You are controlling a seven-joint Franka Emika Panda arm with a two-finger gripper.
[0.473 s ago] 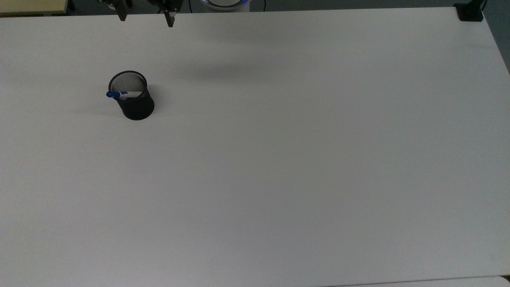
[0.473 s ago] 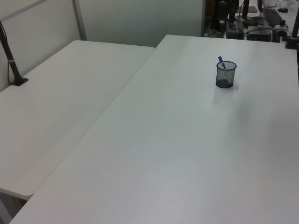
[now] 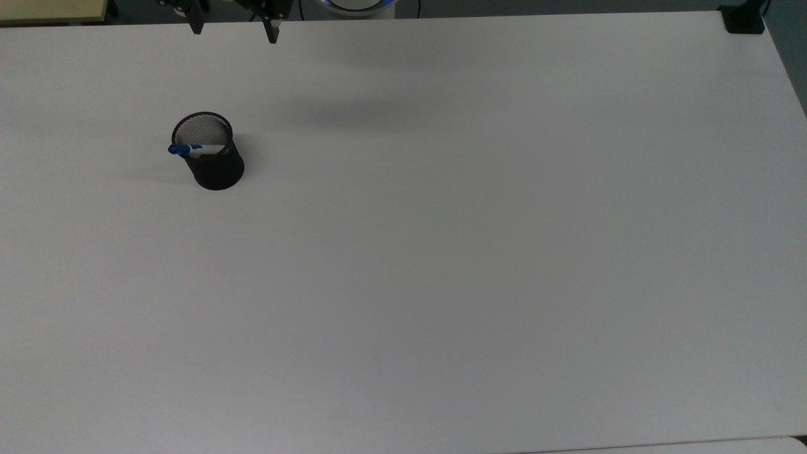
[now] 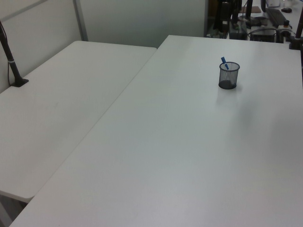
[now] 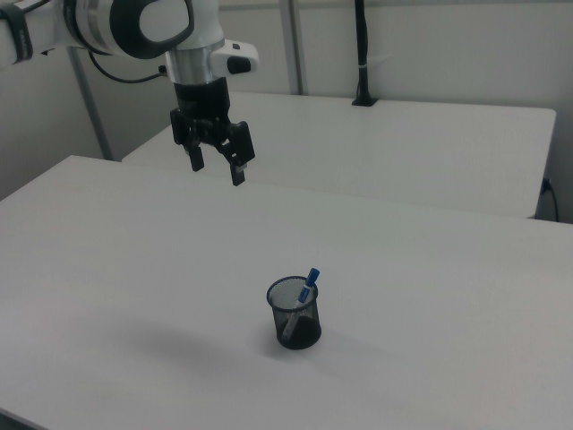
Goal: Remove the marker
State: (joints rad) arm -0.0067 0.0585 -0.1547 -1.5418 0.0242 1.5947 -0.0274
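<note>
The marker (image 3: 192,150) stands in a black mesh cup (image 3: 212,161) on the white tabletop (image 3: 479,227), leaning against the rim so that its blue cap pokes out past the cup's edge; in the right view the cap (image 5: 312,275) tilts up toward the right view's right, with the white barrel running down inside the mesh. The end effector (image 5: 215,165) hangs high above the tabletop and well apart from the cup, fingers spread and empty, pointing down.

The step in hand, as I judge it, is the approach: nothing is gripped yet and the marker is untouched. To do it well, the end effector should travel across until it sits above the protruding cap, then turn at the wrist so the fingers straddle the barrel across its width. Only a little of the marker clears the rim (mostly cap), so the descent should stop with the fingers just above the mesh, closing on the cap or the barrel directly below it. A finger landing on the rim could tip the light cup. Once closed, the lift should follow the marker's lean, so the tail slides out without dragging the cup along
</note>
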